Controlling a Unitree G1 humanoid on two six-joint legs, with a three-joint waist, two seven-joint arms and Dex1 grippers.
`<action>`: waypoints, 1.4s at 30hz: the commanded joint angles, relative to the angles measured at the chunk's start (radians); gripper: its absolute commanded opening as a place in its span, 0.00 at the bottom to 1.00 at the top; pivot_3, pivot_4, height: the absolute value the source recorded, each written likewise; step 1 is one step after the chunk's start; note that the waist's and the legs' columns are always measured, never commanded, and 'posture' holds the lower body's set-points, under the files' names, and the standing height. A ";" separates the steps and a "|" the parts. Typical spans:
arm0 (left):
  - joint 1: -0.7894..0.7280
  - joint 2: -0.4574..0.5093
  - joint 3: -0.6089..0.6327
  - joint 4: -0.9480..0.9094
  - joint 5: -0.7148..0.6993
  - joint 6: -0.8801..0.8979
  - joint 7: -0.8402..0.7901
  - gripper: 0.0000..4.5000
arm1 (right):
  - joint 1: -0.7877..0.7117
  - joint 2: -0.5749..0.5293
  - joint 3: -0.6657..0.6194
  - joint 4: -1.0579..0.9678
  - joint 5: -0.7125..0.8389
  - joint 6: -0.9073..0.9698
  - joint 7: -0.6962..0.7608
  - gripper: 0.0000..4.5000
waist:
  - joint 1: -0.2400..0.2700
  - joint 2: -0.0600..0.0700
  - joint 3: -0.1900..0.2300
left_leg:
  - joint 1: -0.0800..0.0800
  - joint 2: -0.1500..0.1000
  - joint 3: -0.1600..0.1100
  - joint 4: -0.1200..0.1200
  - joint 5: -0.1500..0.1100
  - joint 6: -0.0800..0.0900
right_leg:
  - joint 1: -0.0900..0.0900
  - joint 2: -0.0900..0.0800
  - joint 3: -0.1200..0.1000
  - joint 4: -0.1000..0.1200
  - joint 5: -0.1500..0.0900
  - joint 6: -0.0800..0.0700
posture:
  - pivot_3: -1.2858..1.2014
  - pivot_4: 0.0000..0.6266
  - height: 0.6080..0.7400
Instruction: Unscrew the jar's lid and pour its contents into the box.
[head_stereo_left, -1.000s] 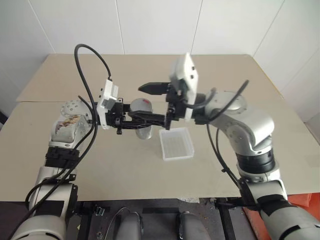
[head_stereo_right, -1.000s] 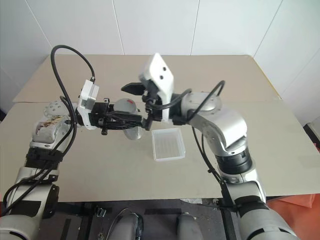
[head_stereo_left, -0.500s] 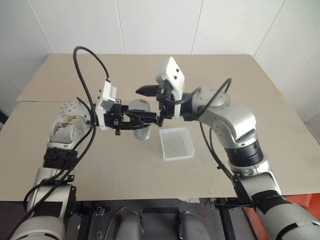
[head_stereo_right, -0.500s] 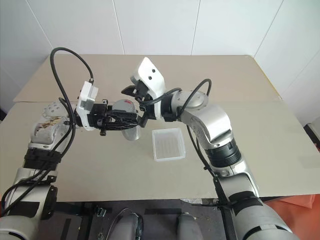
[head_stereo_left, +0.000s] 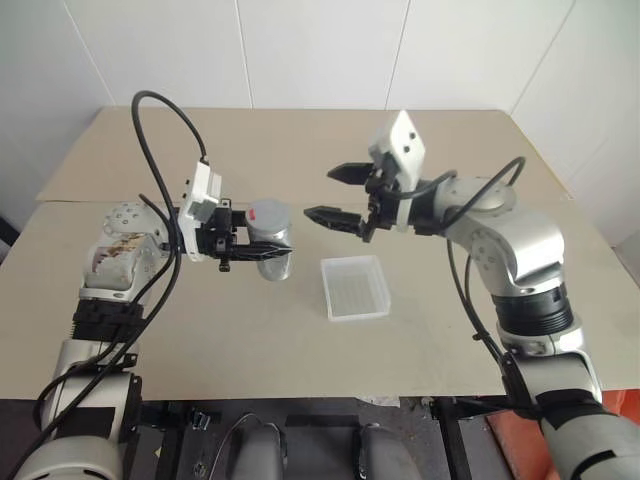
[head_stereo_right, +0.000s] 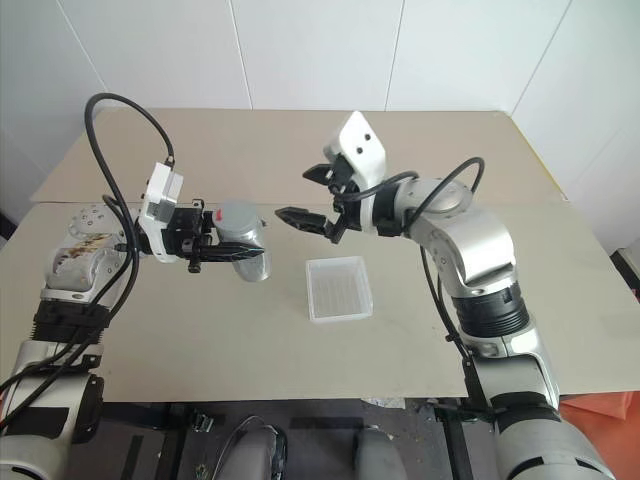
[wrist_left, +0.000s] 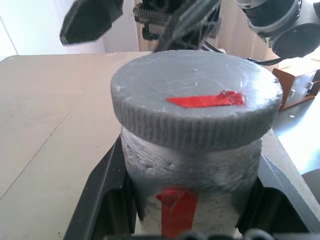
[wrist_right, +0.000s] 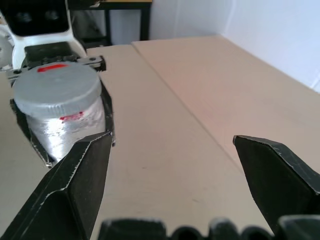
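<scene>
The left claw (head_stereo_left: 262, 254) is clamped around the jar (head_stereo_left: 270, 250), holding it upright above the worktop (head_stereo_left: 450, 130), just left of its middle. The round grey lid (head_stereo_left: 267, 214), ribbed around its rim, is on top. The right claw (head_stereo_left: 332, 193) is spread wide, holding nothing, just to the jar's right, pointing at it. The white, ribbed box (head_stereo_left: 355, 287) lies below, near the middle.

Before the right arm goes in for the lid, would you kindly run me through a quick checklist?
1. Jar gripped by the left pincer: ok.
2. Lid on the jar, top unobstructed: ok.
3. Right pincer open and empty: ok.
4. Right pincer around the lid: not ok, it stands apart, beside the jar.
5. Box upright on the table, beside the jar: ok.
6. Contents in the jar: cannot tell.
</scene>
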 joint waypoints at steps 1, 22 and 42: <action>-0.019 0.004 0.019 -0.028 -0.019 -0.002 -0.004 0.45 | 0.017 -0.022 -0.054 -0.071 0.035 0.005 0.014 1.00 | 0.000 0.000 0.000 | 0.000 0.000 0.000 0.000 0.000 0.000 | 0.000 0.000 0.000 0.000 0.000 0.000 | 0.52 0.24 1.00; -0.027 -0.029 0.013 -0.010 0.001 -0.014 0.012 0.45 | -0.117 0.123 0.087 -0.120 0.079 0.147 -0.069 1.00 | 0.002 0.000 0.000 | 0.000 0.000 0.000 0.000 0.000 0.000 | 0.000 0.000 0.000 0.001 0.000 0.000 | 0.52 0.24 1.00; -0.013 -0.017 0.017 -0.028 -0.004 -0.011 0.018 0.45 | -0.121 0.144 0.102 -0.098 0.054 0.137 -0.043 0.72 | 0.002 0.000 0.000 | 0.000 0.000 0.000 0.000 0.000 0.000 | 0.000 0.000 0.000 0.000 0.000 0.000 | 0.52 0.24 1.00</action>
